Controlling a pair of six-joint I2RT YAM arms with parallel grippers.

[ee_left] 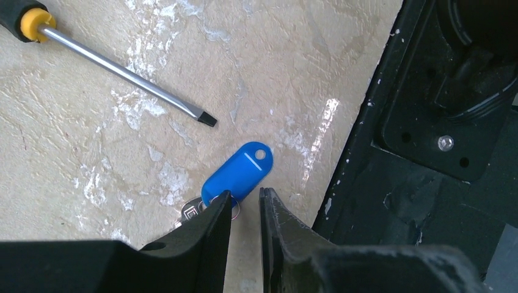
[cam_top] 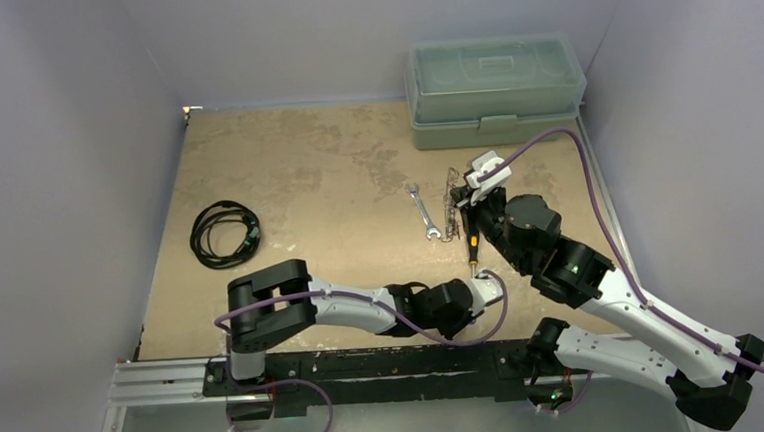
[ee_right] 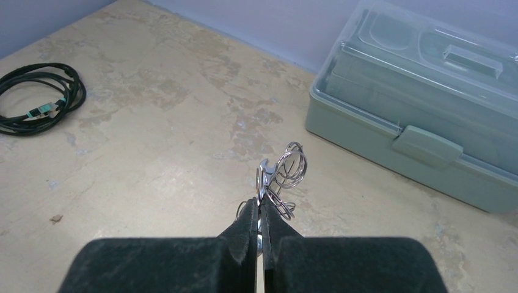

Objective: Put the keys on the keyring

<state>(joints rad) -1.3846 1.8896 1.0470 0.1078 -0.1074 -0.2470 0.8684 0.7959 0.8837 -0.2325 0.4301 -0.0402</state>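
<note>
A key with a blue plastic tag (ee_left: 239, 171) lies flat on the table, its metal blade (ee_left: 190, 211) partly under my left finger. My left gripper (ee_left: 244, 194) hovers right over it, close to the table's near edge (cam_top: 485, 288). Its jaws stand a narrow gap apart, and the key's small ring shows at the left fingertip's inner edge, partly in the gap. My right gripper (ee_right: 261, 210) is shut on the keyring (ee_right: 261, 183), a thin metal piece with wire loops standing up above the fingertips. In the top view the keyring (cam_top: 451, 208) sits mid-table at my right gripper (cam_top: 465, 193).
A black-and-yellow screwdriver (ee_left: 122, 70) lies just beyond the blue key, between both grippers (cam_top: 472, 243). A silver wrench (cam_top: 423, 211) lies left of the keyring. A green toolbox (cam_top: 495, 89) stands at the back right, a coiled black cable (cam_top: 224, 233) at the left. The black base rail (ee_left: 421, 177) borders the key.
</note>
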